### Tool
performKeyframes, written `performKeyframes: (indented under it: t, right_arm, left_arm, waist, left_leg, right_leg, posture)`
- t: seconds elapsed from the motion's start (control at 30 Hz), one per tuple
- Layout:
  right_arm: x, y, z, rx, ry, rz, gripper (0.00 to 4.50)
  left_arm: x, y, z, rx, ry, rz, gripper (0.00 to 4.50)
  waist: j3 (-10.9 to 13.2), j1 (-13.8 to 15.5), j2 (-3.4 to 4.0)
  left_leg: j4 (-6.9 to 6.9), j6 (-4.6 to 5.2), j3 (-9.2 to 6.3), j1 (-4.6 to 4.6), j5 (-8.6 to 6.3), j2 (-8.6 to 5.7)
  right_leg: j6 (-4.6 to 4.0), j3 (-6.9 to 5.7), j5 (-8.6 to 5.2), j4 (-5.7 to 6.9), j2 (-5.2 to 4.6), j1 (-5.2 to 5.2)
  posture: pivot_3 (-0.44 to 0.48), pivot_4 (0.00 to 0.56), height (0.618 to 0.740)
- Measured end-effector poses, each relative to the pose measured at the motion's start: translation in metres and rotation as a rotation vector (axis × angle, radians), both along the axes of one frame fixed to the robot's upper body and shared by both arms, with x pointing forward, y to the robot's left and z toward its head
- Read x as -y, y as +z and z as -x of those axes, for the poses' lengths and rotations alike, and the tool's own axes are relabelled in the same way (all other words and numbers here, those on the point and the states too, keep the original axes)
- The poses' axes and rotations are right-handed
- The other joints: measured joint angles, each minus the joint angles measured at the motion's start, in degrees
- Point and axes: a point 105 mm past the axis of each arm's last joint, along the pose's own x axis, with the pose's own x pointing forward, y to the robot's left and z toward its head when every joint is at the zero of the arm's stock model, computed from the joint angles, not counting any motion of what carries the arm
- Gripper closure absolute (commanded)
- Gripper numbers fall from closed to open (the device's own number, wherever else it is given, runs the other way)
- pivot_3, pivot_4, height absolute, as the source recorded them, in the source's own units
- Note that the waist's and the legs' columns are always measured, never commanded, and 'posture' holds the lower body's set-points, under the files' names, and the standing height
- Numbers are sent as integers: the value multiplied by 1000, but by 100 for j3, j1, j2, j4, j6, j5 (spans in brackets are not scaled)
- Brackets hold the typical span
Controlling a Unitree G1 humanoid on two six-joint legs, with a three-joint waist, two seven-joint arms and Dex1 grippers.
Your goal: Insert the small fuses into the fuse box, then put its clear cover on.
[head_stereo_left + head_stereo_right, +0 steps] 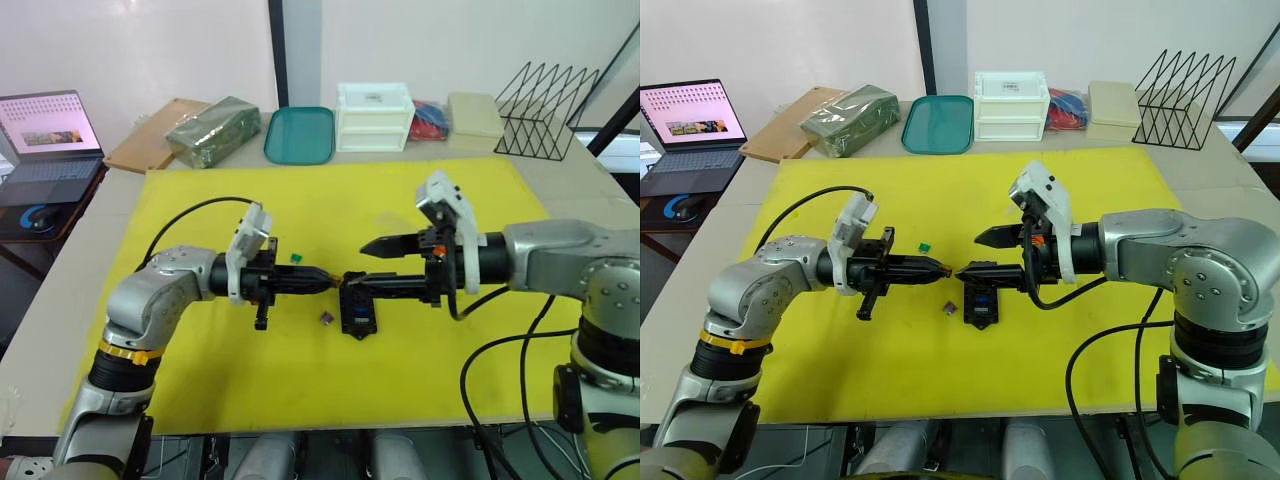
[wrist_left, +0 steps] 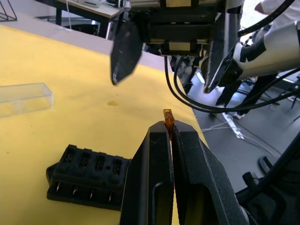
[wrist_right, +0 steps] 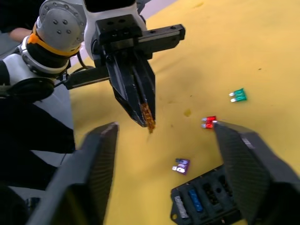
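Note:
My left gripper (image 1: 332, 281) is shut on an amber fuse (image 2: 168, 118), held above the yellow mat beside the black fuse box (image 1: 358, 312). My right gripper (image 1: 355, 264) faces it tip to tip and is open, with one finger above and one level with the left fingertips. The fuse box (image 3: 206, 199) lies on the mat with a grey and a blue fuse in its slots. Loose on the mat are a purple fuse (image 3: 181, 165), a red fuse (image 3: 209, 122) and a teal fuse (image 3: 238, 95). The clear cover (image 2: 23, 98) lies on the mat beyond the box.
The yellow mat (image 1: 200, 380) covers most of the table. Along its back edge stand a teal tray (image 1: 300, 134), a white drawer unit (image 1: 374, 117), a wire rack (image 1: 545, 97) and a green package (image 1: 213, 130). A laptop (image 1: 45, 140) sits far left.

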Motion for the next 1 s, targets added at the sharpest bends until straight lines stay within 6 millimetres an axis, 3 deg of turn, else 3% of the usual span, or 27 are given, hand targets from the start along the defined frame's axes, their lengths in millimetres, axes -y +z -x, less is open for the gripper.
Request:
performKeyframes:
  t: [0.2,0.3,0.37,0.93,1.0]
  right_arm:
    - [-2,-1,1,-23,6,0,1655]
    - [-3,-2,2,-30,12,1,2194]
    - [-3,-3,2,-31,13,2,2830]
    - [-10,-2,1,-7,24,10,2830]
    - [-11,-4,1,-11,27,20,3153]
  left_arm:
    - [1,1,-1,19,11,5,4500]
    - [1,1,-1,22,11,5,4500]
    - [1,2,-1,23,12,5,4500]
    - [4,0,0,19,-2,-5,4500]
    - [4,0,0,18,-2,-6,4500]
  waist:
    - [0,0,0]
    - [0,-1,0]
    - [0,0,0]
    - [0,-1,0]
    - [0,-1,0]
  left_leg:
    - [0,0,0,0,0,0]
    - [0,0,0,0,0,0]
    - [0,0,0,0,0,0]
    - [0,0,-1,0,0,0]
    - [0,0,-1,0,0,0]
  right_leg:
    - [0,-1,0,0,1,0]
    - [0,-1,0,0,1,0]
    - [0,-1,0,0,1,0]
    - [0,-1,0,0,1,0]
    - [0,-1,0,0,1,0]
  posture:
    - [0,150,740]
    - [0,150,740]
    - [0,150,740]
    - [0,150,740]
    - [0,150,740]
